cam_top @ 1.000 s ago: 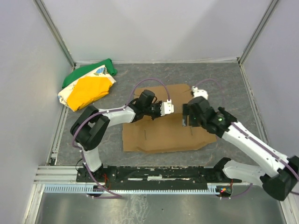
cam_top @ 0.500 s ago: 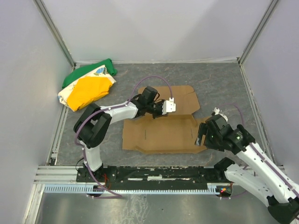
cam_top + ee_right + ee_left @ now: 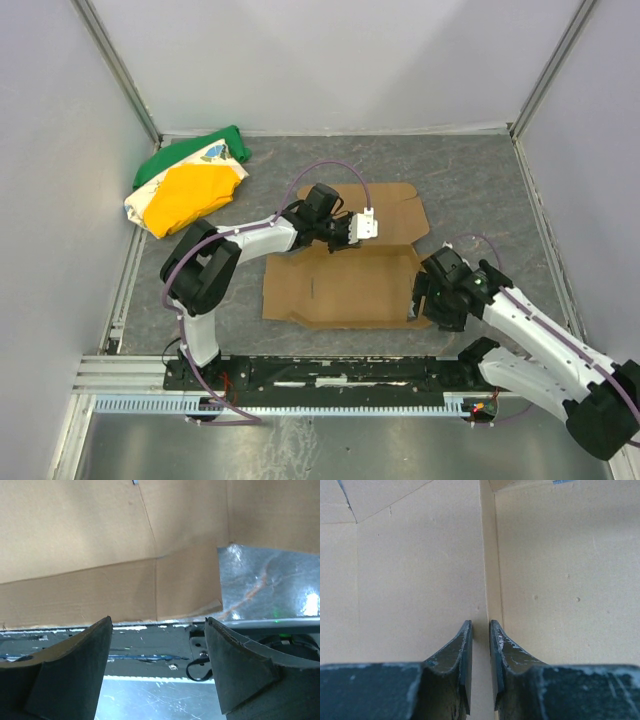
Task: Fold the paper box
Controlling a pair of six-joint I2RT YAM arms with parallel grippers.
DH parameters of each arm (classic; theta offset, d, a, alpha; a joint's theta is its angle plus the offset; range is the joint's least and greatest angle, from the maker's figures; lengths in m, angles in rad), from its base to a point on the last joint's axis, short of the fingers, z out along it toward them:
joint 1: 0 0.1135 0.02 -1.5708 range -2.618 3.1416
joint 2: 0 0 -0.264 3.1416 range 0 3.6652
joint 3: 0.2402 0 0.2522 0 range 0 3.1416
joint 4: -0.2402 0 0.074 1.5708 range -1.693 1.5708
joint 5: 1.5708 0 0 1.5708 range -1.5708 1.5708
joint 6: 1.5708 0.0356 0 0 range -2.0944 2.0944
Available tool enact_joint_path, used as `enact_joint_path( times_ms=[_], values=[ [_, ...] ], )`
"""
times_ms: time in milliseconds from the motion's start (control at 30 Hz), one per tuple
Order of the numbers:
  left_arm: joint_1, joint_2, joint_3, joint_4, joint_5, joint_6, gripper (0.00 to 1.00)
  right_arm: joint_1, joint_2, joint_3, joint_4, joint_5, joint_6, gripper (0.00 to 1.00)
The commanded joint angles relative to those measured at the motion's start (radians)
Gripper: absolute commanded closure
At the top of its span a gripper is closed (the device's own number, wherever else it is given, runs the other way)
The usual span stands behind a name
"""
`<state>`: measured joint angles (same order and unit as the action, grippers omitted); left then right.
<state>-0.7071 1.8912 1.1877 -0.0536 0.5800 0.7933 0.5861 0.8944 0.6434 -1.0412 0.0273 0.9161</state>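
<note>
The paper box (image 3: 340, 285) is a brown cardboard sheet lying mostly flat in the middle of the table, with its rear panel (image 3: 390, 205) showing behind a fold. My left gripper (image 3: 362, 226) is at that fold. In the left wrist view the left gripper (image 3: 480, 625) is pinched on a thin upright cardboard edge (image 3: 489, 555). My right gripper (image 3: 420, 298) is at the box's right end, low over the table. In the right wrist view the right gripper (image 3: 157, 620) is wide open and empty, with the cardboard (image 3: 100, 540) just beyond the fingertips.
A green, yellow and white cloth bundle (image 3: 190, 185) lies at the back left. Grey walls close in the table on three sides. A metal rail (image 3: 320, 375) with the arm bases runs along the near edge, also in the right wrist view (image 3: 150, 655).
My right arm pulled off the middle of the box to the near right, then came back to its right end. My left gripper shifted slightly back and right, and the rear panel now lies open.
</note>
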Motion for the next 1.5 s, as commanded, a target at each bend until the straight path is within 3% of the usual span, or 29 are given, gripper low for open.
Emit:
enact_joint_path(
  times_ms=[0,133,233,733,800,933,1033,1200,1300,1467],
  values=[
    [-0.006,0.053,-0.025,-0.116,-0.002,-0.035,0.97,-0.002,0.069,0.001,0.132,0.033,0.012,0.19],
    [-0.006,0.054,-0.025,-0.109,-0.004,-0.043,0.97,-0.001,0.15,-0.001,0.2,0.036,-0.008,0.25],
    [-0.006,0.055,-0.023,-0.106,-0.004,-0.047,0.97,-0.002,0.17,0.011,0.234,0.044,-0.036,0.36],
    [-0.007,0.071,-0.013,-0.103,0.002,-0.068,0.97,-0.001,0.246,0.035,0.381,0.033,-0.272,0.48],
    [-0.006,0.076,-0.008,-0.108,0.005,-0.075,0.97,-0.002,0.266,0.044,0.394,0.016,-0.293,0.55],
    [-0.006,0.078,-0.009,-0.111,0.006,-0.075,0.97,-0.001,0.35,0.069,0.413,-0.016,-0.326,0.78],
    [-0.006,0.077,-0.01,-0.111,0.0,-0.078,0.97,-0.001,0.409,0.088,0.423,-0.023,-0.33,0.85],
    [-0.007,0.061,-0.01,-0.092,-0.044,-0.105,0.97,-0.002,0.416,0.098,0.424,-0.003,-0.305,0.86],
    [-0.006,0.052,0.008,-0.088,-0.099,-0.151,0.86,-0.002,0.414,0.109,0.412,0.012,-0.298,0.87],
    [-0.004,0.023,0.052,-0.114,-0.175,-0.287,0.77,-0.002,0.421,0.115,0.409,0.025,-0.294,0.87]
  ],
)
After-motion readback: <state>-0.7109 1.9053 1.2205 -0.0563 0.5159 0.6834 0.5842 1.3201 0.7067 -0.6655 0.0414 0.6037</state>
